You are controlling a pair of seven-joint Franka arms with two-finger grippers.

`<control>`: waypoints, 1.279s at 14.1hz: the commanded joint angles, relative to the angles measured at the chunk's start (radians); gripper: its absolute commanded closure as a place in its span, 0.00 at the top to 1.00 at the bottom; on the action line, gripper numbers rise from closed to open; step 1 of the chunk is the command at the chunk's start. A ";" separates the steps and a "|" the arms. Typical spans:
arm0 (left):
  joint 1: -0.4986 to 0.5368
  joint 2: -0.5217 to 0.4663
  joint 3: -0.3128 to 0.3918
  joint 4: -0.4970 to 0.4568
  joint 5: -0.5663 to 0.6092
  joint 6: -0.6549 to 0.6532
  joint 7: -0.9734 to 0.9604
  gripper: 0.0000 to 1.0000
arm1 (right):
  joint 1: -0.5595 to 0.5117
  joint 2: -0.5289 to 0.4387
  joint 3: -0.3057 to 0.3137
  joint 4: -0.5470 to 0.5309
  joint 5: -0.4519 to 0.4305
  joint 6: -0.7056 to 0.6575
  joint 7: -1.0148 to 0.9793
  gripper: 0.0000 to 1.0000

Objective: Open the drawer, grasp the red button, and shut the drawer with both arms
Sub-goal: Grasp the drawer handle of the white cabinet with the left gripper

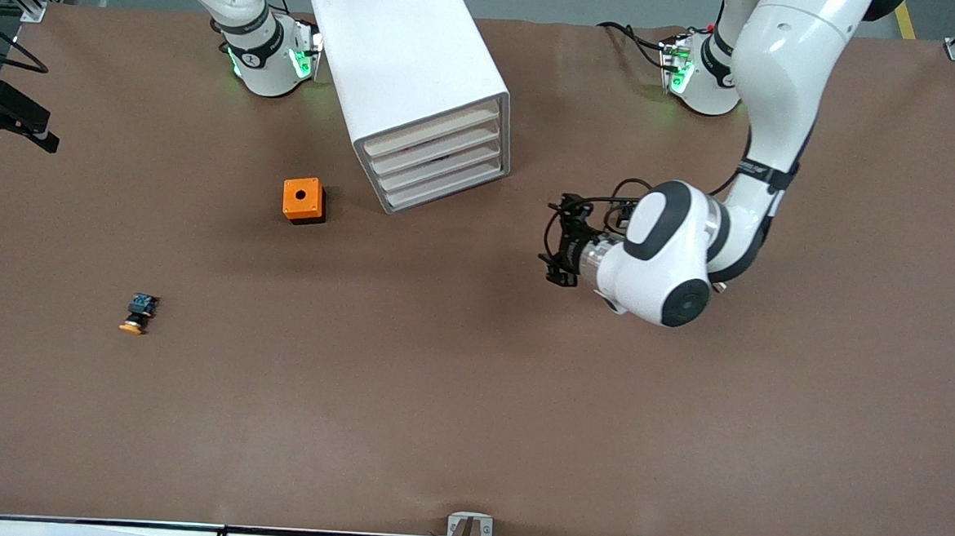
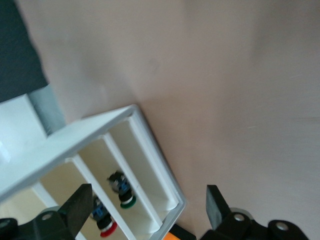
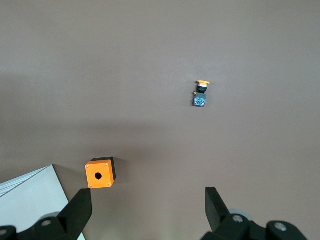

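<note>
Both arms (image 1: 769, 79) glossy white w/ dark grey joints, black cables, green base lights, black claws (image 1: 559, 240)

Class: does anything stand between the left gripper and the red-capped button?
Yes. The red-capped button lies inside the white drawer unit, whose drawers look pushed in. The open left gripper hovers in front of the unit, so that drawer must be pulled out first.

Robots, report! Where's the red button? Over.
Left gripper open beside cabinet. Right gripper open, above table. Red button inside cabinet. Closed drawer blocking.
</note>
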 commanded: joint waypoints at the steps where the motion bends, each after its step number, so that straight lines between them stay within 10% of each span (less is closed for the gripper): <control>1: -0.051 0.057 0.000 0.021 -0.115 -0.014 -0.185 1.00 | 0.001 -0.003 -0.004 0.031 -0.009 -0.007 -0.010 1.00; 6: -0.141 0.123 0.000 0.017 -0.236 -0.055 -0.378 0.68 | -0.014 0.101 -0.004 0.040 -0.014 -0.005 -0.012 1.00; 16: -0.256 0.160 0.000 0.020 -0.291 -0.137 -0.402 0.40 | -0.094 0.251 -0.005 0.055 -0.014 0.077 -0.052 1.00; 18: -0.261 0.160 0.000 0.023 -0.293 -0.135 -0.399 0.00 | -0.086 0.249 0.001 0.054 0.003 0.073 0.026 1.00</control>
